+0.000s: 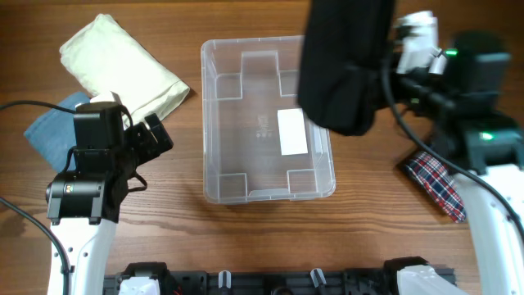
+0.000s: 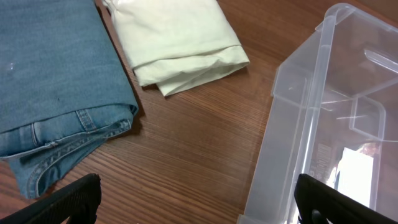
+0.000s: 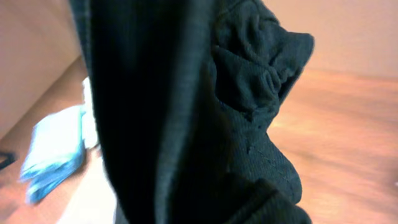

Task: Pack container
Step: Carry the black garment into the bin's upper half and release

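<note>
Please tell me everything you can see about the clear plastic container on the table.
The container is a clear, colourless plastic bin, rectangular with rounded corners and a thick rim. Its base has moulded steps and carries a white label. It stands upright and open on the wooden table, and looks empty. A black garment, hanging above, hides its far right corner; whether they touch cannot be told.

Container: clear, colourless plastic, smooth and glossy, bearing a white matt label. Table: brown wood grain with a low sheen. Black garment: matt cloth of fine ribbed weave, creased. Pale yellow cloth: soft, matt, smooth. Jeans: blue denim, coarse twill, stitched seams. Plaid cloth: woven, matt.
</note>
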You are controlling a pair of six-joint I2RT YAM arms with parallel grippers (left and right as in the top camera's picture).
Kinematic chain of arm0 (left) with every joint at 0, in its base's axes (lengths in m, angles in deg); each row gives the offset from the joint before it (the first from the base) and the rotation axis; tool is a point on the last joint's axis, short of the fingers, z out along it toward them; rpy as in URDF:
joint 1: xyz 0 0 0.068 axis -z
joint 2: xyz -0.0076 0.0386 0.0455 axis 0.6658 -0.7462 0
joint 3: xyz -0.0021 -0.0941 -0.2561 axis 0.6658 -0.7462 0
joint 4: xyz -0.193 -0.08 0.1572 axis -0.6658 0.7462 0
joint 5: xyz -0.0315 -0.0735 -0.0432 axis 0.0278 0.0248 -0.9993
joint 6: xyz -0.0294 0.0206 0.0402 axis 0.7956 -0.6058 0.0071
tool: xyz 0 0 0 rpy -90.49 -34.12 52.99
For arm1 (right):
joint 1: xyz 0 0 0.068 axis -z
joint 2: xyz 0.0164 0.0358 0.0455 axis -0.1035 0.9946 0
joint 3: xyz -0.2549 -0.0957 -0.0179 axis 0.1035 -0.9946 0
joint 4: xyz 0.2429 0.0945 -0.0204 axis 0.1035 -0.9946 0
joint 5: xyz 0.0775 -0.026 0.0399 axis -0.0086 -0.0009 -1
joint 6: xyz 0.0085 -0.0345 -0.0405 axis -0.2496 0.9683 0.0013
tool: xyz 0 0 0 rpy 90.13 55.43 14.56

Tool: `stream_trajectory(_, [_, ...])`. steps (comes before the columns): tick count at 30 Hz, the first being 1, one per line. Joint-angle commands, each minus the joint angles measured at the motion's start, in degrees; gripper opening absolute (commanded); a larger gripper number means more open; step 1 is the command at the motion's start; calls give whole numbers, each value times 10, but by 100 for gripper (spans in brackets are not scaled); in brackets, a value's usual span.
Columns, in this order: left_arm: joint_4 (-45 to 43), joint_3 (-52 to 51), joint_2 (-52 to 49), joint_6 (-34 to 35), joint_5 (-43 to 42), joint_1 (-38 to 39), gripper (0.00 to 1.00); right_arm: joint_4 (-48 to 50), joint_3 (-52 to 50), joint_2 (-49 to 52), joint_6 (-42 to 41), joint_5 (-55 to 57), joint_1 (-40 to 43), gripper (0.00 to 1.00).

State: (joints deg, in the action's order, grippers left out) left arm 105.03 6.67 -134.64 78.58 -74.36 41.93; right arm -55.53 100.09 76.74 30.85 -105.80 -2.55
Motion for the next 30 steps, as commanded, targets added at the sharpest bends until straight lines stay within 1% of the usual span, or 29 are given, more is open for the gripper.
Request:
stream_trajectory(1, [-1,10,-2,-7,8,-5,100,12,6,69,-72,61,-97,4])
stream_trajectory(3, [-1,10,-2,-7,8,-5,100,30,6,134,-79,81,-150,4])
stream_trajectory(6, [-1,10,-2,-7,8,-5,100,74,6,212,-81,80,-187,4])
stream_trajectory(8, [-1,10,-2,-7,8,-5,100,89,6,246,-97,80,-196,4])
stream_trajectory(12, [-1,10,-2,-7,8,-5,100,125,6,310,-170,80,-203,4])
stream_trajectory(13, [-1,10,-2,-7,8,-5,100,135,6,322,-168,75,-204,15])
stream_trajectory(14, [-1,10,-2,-7,8,-5,100,137,6,326,-160,76,-205,72])
stream_trajectory(15, [-1,10,-2,-7,8,-5,100,133,6,327,-136,83,-206,100])
stream_trajectory(18, [2,10,-2,-7,8,-5,100,94,6,315,-122,164,-205,100])
stream_trajectory(21, [3,10,-2,-7,8,-5,100,83,6,277,-76,176,-205,100])
stream_trajectory(24, [3,10,-2,-7,8,-5,100,82,6,200,-30,207,-205,100])
stream_trajectory(25, [3,10,-2,-7,8,-5,100,82,6,166,-21,232,-203,100])
stream_trajectory(26, [3,10,-2,-7,8,-5,100,82,6,125,-19,280,-197,100])
stream_trajectory(27, [3,10,-2,-7,8,-5,100,76,6,84,-27,345,-183,100])
stream_trajectory(28, [3,10,-2,-7,8,-5,100,45,6,26,-78,437,-120,100])
stream_trajectory(30, [3,10,-2,-7,8,-5,100,-35,6,10,-175,455,-5,100])
